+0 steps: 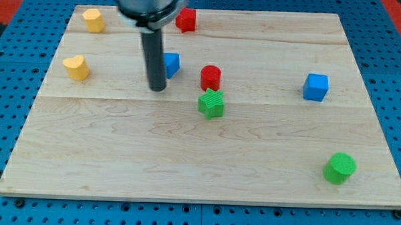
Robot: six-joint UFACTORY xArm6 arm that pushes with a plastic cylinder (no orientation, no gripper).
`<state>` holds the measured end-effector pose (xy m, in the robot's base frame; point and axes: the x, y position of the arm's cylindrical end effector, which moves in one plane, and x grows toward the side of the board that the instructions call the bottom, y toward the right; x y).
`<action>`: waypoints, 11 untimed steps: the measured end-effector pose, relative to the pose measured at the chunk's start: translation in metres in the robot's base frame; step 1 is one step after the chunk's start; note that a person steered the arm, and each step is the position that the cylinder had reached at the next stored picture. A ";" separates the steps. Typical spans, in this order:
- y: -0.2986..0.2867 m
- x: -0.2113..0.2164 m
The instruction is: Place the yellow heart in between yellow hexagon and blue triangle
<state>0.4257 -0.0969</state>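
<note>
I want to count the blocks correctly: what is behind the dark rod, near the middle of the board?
A blue block sits behind the rod, which covers its left part, but enough shows to tell it is a triangle. My tip rests on the board just below-left of it.

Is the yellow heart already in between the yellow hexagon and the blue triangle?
No. The yellow heart lies below the yellow hexagon, well to the view's left of the blue triangle; my tip is beside that triangle.
</note>
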 end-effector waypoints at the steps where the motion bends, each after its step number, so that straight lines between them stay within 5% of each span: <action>1: -0.096 0.007; 2: -0.097 -0.037; 5: -0.206 -0.003; 8: -0.183 -0.080; 11: -0.057 -0.112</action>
